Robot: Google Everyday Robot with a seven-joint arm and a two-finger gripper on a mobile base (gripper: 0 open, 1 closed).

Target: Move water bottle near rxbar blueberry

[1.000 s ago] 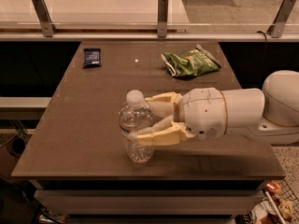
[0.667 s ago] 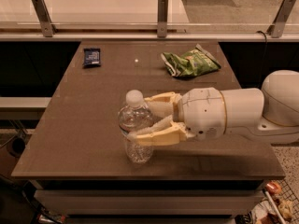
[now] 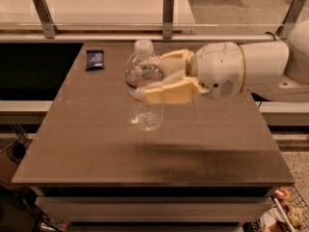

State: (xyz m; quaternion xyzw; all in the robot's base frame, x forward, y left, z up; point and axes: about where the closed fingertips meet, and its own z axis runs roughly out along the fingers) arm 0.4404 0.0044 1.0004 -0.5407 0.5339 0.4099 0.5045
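Note:
The water bottle (image 3: pixel 144 88), clear with a white cap and a thin red-and-white band, stands upright in my gripper (image 3: pixel 150 77). The cream fingers (image 3: pixel 166 92) are shut around its middle from the right. The bottle's base seems to hang a little above the brown table (image 3: pixel 96 139), with a shadow on the table below it. The rxbar blueberry (image 3: pixel 94 59), a small dark blue wrapper, lies flat at the table's far left, to the left of and behind the bottle.
The white arm (image 3: pixel 251 71) reaches in from the right over the far right of the table. A rail with metal posts (image 3: pixel 168 16) runs behind the table's back edge. The floor drops away at the front and sides.
The gripper has carried the bottle up and towards the back of the table, closer to the blue wrapper. The arm now hides the green snack bag.

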